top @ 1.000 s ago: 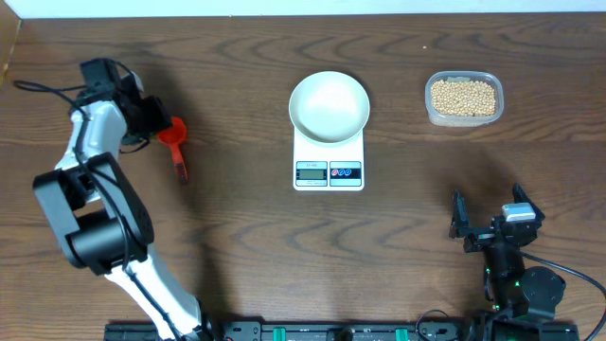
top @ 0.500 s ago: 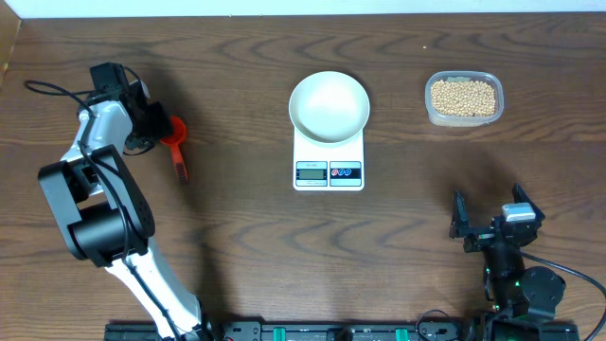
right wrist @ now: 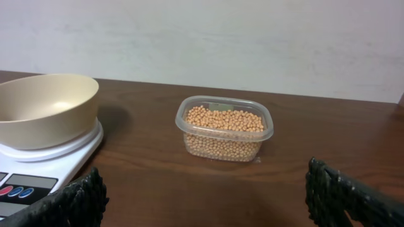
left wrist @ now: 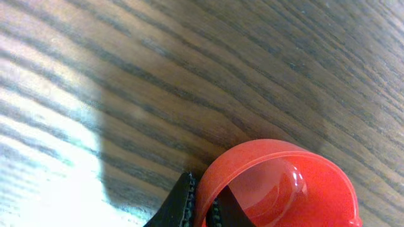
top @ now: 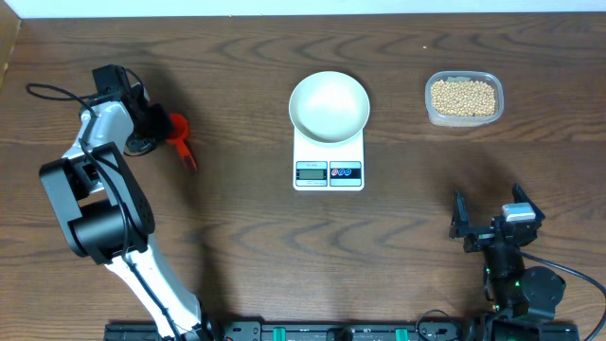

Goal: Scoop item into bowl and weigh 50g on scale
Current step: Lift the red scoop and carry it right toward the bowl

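- Counter [top: 237, 218]: dark wood with a strong grain, matte, and a pale glare patch in the left wrist view. A white wall [right wrist: 252, 38] runs along the far edge.
- Far left: left tool [top: 159, 128] is low over the counter and clamped on the rim of a red scoop [top: 177, 127]. One black finger [left wrist: 183, 203] sits outside the cup, the other inside. The handle angles toward the near side.
- Left of centre: a wide stretch of bare wood between scoop and scale.
- Centre: scale [top: 329, 171] with its display and buttons on the near edge. The reading is too small to tell. A white bowl [top: 329, 105] sits on its platform.
- Right, toward the far edge: clear tub [top: 431, 114] holding the beans [top: 463, 97], well apart from the scale.
- Near right: right tool [top: 489, 214] has its fingers spread wide and holds nothing. It faces the tub across bare wood.
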You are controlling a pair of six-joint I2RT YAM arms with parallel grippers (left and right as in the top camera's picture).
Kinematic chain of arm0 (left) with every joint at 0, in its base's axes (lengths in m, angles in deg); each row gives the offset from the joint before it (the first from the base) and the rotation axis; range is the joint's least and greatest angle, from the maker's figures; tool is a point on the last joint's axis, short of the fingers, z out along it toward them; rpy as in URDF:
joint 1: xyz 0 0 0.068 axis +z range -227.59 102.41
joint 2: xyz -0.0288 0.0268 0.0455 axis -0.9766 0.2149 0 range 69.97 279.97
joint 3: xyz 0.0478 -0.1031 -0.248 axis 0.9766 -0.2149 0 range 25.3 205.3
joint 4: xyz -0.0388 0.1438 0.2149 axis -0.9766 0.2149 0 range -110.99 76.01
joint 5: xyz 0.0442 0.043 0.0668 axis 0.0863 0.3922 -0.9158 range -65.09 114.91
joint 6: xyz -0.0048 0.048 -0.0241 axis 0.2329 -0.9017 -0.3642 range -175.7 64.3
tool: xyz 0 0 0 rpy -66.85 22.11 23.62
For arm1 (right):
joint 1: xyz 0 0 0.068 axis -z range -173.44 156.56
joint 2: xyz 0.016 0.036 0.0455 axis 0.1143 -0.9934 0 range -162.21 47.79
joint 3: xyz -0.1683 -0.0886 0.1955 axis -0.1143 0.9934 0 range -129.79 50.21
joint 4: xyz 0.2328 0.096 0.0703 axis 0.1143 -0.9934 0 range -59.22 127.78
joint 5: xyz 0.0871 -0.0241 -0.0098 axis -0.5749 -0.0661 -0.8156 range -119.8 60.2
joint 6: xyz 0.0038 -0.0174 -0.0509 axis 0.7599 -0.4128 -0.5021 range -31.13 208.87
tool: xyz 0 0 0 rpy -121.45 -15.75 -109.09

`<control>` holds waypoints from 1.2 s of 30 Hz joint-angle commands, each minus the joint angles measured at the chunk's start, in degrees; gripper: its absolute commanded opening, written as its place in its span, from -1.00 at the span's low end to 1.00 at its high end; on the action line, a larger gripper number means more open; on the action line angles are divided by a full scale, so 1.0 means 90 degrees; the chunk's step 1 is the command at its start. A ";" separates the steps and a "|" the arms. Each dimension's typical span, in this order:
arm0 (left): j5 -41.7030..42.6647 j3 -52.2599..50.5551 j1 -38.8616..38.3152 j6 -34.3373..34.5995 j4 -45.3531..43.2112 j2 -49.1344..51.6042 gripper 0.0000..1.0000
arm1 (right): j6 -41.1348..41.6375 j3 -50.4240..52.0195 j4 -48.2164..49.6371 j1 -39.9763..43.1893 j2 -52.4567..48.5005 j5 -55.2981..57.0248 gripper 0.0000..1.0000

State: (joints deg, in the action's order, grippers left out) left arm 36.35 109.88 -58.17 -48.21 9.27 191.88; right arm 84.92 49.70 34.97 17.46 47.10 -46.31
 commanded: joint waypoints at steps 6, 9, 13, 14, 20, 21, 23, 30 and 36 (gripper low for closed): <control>0.0257 0.0005 -0.0024 0.2210 0.0053 -0.1865 -0.85 | 0.0075 0.0022 -0.0024 -0.0051 0.0034 -0.0012 0.99; 0.0945 0.0005 -0.0170 0.2939 0.0058 -0.2392 -0.86 | 0.0075 0.0022 -0.0024 -0.0051 0.0034 -0.0012 0.99; 0.1406 0.0005 -0.0631 0.3699 0.0058 -0.2793 -0.86 | 0.0075 0.0022 -0.0024 -0.0049 0.0034 -0.0012 0.98; 0.1406 0.0005 -0.0801 0.3798 0.0061 -0.2846 -0.85 | 0.0075 0.0022 -0.0024 -0.0051 0.0034 -0.0012 0.98; 0.1394 0.0005 -0.1987 0.4262 0.0051 -0.2902 -0.86 | 0.0075 0.0022 -0.0024 -0.0051 0.0034 -0.0012 0.99; 0.1394 0.0005 -0.2193 0.4454 0.0051 -0.2902 -0.85 | 0.0075 0.0022 -0.0024 -0.0051 0.0034 -0.0012 0.98; 0.1392 0.0005 -0.2497 0.4809 0.0051 -0.2902 -0.85 | 0.0075 0.0022 -0.0022 -0.0051 0.0034 -0.0012 0.99; 0.0379 0.0005 -0.3740 0.5836 0.0005 -0.2900 -0.86 | 0.0083 0.0022 -0.0019 -0.0051 0.0034 -0.0155 0.99; -0.0090 0.0005 -0.4340 0.6018 -0.0216 -0.2900 -0.86 | 0.1098 0.0022 -0.0005 -0.0051 0.0034 -0.0219 0.98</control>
State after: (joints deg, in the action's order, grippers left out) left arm 39.55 109.60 -95.63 3.70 8.42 166.19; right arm 88.11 49.70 35.01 17.46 47.10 -47.21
